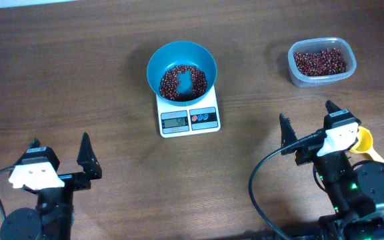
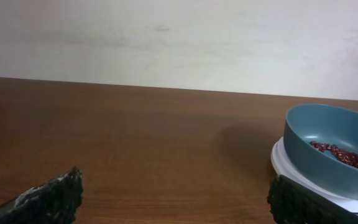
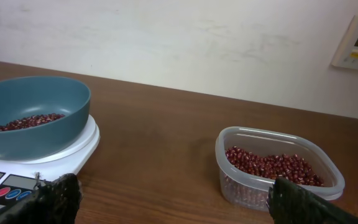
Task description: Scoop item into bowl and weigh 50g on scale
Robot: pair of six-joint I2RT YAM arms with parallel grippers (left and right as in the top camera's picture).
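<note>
Overhead, the table (image 1: 79, 67) is a dark brown wood-grain surface with a dull sheen. Near its middle sits the scale (image 1: 189, 120), a flat white rectangle with a grey display and red and blue buttons on its front strip. The digits on it are too small to read surely. On the scale stands the bowl (image 1: 159, 60), round, teal-blue, smooth plastic. The beans (image 1: 172, 83) lie in its bottom as a loose ring of tiny glossy red-brown ovals, with a bare teal patch showing at the centre.

Off to the far right, well apart from the scale, is a clear rounded-square plastic tub (image 1: 292, 67), thin-walled with a rolled lip and holding more of the same beans.

The left gripper (image 1: 60, 140) hangs over bare wood at the near left, jaws spread as wide as they go, nothing between them and nothing touched. In the left wrist view its black ribbed fingers (image 2: 55, 196) frame empty tabletop, with the bowl at the right edge.

The right gripper (image 1: 306, 111) hangs at the near right, likewise spread wide and empty, between scale and tub but clear of both. A yellow plastic piece (image 1: 364, 143) shows just beside that arm, half hidden. A black cable (image 1: 259, 180) loops down from the arm.
</note>
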